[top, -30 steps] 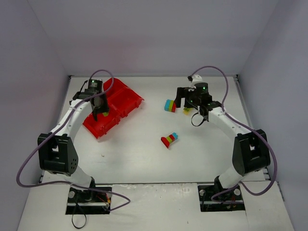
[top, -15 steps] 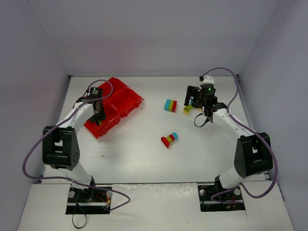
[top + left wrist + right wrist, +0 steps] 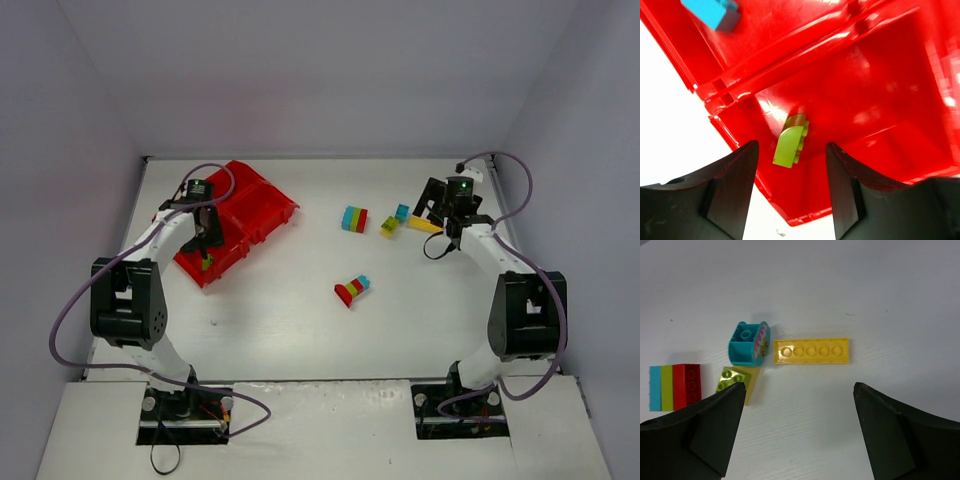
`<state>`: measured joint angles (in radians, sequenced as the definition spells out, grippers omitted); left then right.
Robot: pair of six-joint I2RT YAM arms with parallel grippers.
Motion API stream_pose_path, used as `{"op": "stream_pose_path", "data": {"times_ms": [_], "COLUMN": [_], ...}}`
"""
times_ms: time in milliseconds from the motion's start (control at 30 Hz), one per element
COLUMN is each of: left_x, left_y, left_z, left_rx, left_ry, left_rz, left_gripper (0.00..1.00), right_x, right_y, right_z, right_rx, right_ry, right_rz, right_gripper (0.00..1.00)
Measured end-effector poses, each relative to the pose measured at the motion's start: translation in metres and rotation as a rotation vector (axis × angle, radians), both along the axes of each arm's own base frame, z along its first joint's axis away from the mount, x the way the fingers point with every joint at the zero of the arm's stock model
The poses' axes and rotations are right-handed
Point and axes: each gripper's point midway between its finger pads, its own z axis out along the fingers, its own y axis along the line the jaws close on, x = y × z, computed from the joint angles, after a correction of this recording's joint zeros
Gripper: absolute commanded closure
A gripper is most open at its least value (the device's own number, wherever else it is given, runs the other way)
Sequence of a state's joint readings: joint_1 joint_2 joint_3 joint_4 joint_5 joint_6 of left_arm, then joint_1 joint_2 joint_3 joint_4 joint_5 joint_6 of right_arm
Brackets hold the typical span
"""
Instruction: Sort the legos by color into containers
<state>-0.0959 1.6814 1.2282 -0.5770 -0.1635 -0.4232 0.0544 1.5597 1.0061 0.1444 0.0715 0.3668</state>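
Note:
The red divided tray (image 3: 262, 205) lies at the back left. My left gripper (image 3: 792, 195) hangs open over its near corner compartment (image 3: 880, 100). A lime green lego (image 3: 791, 146) lies loose on that compartment's floor, clear of both fingers, and also shows from above (image 3: 207, 262). A teal lego (image 3: 715, 12) rests in the neighbouring compartment. My right gripper (image 3: 797, 430) is open above bare table, just short of a yellow plate (image 3: 812, 350), a teal round brick (image 3: 747, 342) and a lime-and-yellow piece (image 3: 735, 382). A teal-green-red stack (image 3: 675, 386) lies further left.
A second multicolour stack (image 3: 351, 289) lies alone mid-table. The tray's near corner (image 3: 800, 220) borders white table. Grey enclosure walls stand to the left, right and back.
My left gripper has opened and the lime green lego now lies in the tray. My right arm has swung right, away from the teal-green-red stack, to the yellow plate.

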Motion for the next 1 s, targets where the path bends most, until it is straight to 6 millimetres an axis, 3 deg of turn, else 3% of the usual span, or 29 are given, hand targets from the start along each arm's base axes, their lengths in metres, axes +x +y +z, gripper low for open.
{"op": "stream_pose_path", "data": {"times_ms": [133, 267, 400, 500, 633, 767, 1000], "left_x": [0.013, 0.034, 0.05, 0.053, 0.049, 0.046, 0.045], "left_y": [-0.006, -0.018, -0.038, -0.059, -0.085, -0.097, -0.098], "left_z": [0.021, 0.058, 0.093, 0.106, 0.106, 0.099, 0.096], "left_rx": [-0.029, -0.07, -0.09, -0.092, -0.105, -0.119, -0.124], "left_ry": [-0.044, -0.135, -0.216, -0.242, -0.228, -0.202, -0.195], "left_rz": [-0.013, -0.046, -0.111, -0.173, -0.252, -0.284, -0.293], "left_gripper": [0.49, 0.49, 0.49, 0.49, 0.49, 0.49, 0.49], "right_x": [0.002, 0.013, 0.032, 0.045, 0.059, 0.069, 0.052], "right_y": [-0.019, -0.034, -0.041, -0.038, -0.031, -0.026, -0.016], "right_z": [-0.02, -0.032, -0.033, -0.03, -0.031, -0.043, -0.089], "right_rx": [-0.01, -0.02, -0.081, -0.131, -0.189, -0.229, -0.189], "right_ry": [0.066, 0.116, 0.122, 0.107, 0.092, 0.112, 0.221], "right_rz": [-0.033, 0.003, 0.147, 0.288, 0.465, 0.594, 0.723], "right_gripper": [0.16, 0.17, 0.16, 0.12, 0.08, 0.07, 0.07]}}
